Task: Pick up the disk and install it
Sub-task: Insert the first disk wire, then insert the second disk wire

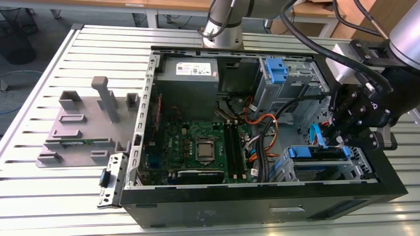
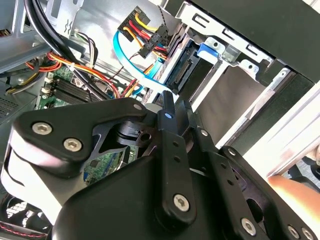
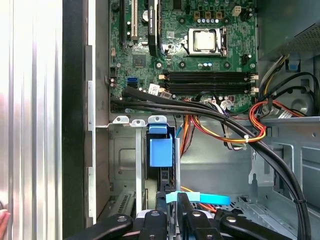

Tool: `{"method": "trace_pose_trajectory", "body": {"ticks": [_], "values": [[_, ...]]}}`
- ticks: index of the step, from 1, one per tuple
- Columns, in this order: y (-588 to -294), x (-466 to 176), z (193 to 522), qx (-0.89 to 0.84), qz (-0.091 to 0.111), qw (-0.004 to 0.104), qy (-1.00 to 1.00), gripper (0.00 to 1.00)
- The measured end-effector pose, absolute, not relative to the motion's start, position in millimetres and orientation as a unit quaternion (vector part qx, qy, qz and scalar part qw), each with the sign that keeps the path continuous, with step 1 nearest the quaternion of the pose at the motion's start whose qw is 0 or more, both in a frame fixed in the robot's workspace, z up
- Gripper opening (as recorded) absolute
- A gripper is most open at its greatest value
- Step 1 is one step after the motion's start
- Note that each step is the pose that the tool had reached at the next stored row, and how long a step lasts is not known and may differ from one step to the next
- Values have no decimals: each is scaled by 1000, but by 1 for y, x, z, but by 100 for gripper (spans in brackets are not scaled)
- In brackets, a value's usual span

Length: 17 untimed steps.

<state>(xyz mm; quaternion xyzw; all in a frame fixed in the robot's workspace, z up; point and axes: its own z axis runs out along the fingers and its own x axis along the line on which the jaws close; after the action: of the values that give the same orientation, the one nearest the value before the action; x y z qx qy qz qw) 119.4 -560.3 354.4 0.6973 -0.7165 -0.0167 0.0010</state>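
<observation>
An open black desktop computer case (image 1: 262, 204) lies on its side on a slatted aluminium table (image 1: 39, 196). At the exterior view's left, a grey plastic fixture with upright posts (image 1: 85, 123) sits on the table just beside the case. Moving rightwards inside the case come the green motherboard (image 1: 196, 145), then a bundle of orange and black cables (image 1: 262, 132), then a grey metal drive cage (image 1: 328, 169) in the corner at the exterior view's right.

The disk (image 3: 161, 152), a flat black hard drive framed by a blue plastic bracket with end tabs, appears already seated on edge in a slot of that cage; in the first wrist view its blue tab stands between the cage's white-tipped rails. A flat light-blue data cable (image 2: 137, 75) and a black connector with red and yellow wires (image 2: 150, 37) hang near the disk's port end, seemingly not plugged in (so the install looks nearly, not fully, done).

The arm reaches in from the exterior view's right, its black gripper (image 1: 354, 130) poised directly over the cage. In the first wrist view its fingers (image 3: 184, 210) are drawn close together, just above the disk's edge, gripping nothing that I can make out.
</observation>
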Motion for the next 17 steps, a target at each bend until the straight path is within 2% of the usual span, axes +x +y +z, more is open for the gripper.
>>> {"method": "trace_pose_trajectory", "body": {"ticks": [17], "values": [[-558, 120, 358, 697, -17, 1, -717, 24]]}}
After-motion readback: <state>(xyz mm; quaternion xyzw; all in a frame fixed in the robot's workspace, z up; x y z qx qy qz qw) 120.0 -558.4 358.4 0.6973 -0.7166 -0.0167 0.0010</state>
